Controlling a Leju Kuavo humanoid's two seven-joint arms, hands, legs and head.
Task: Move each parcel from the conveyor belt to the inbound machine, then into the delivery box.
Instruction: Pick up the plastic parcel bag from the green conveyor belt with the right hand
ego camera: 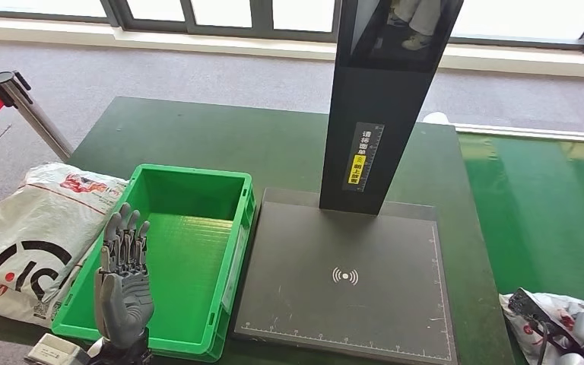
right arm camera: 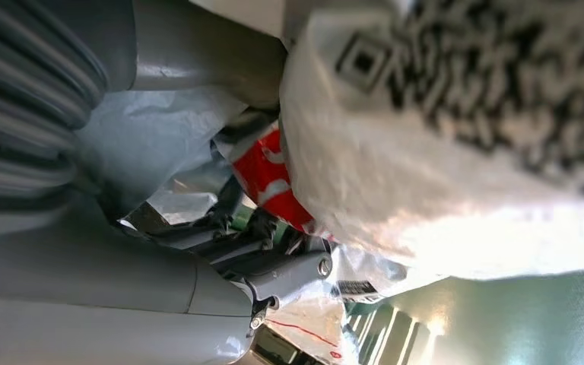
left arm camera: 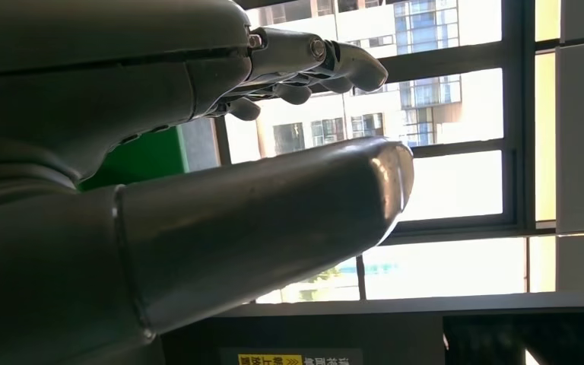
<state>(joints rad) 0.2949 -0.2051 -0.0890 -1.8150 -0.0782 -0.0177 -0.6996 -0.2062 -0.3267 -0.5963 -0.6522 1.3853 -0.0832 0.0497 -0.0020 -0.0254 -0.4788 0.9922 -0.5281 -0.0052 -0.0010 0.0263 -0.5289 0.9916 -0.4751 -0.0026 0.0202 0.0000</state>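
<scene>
The soft, crinkly parcel (ego camera: 555,319) at the belt's (ego camera: 540,198) near edge seems gripped by the right hand (right arm camera: 274,281), best bunched mid-bag since it sags, while the left hand (ego camera: 124,285) hovers empty, fingers apart.

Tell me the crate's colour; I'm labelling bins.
The crate is bright green, plain inside and out. The head view shows it best.
</scene>
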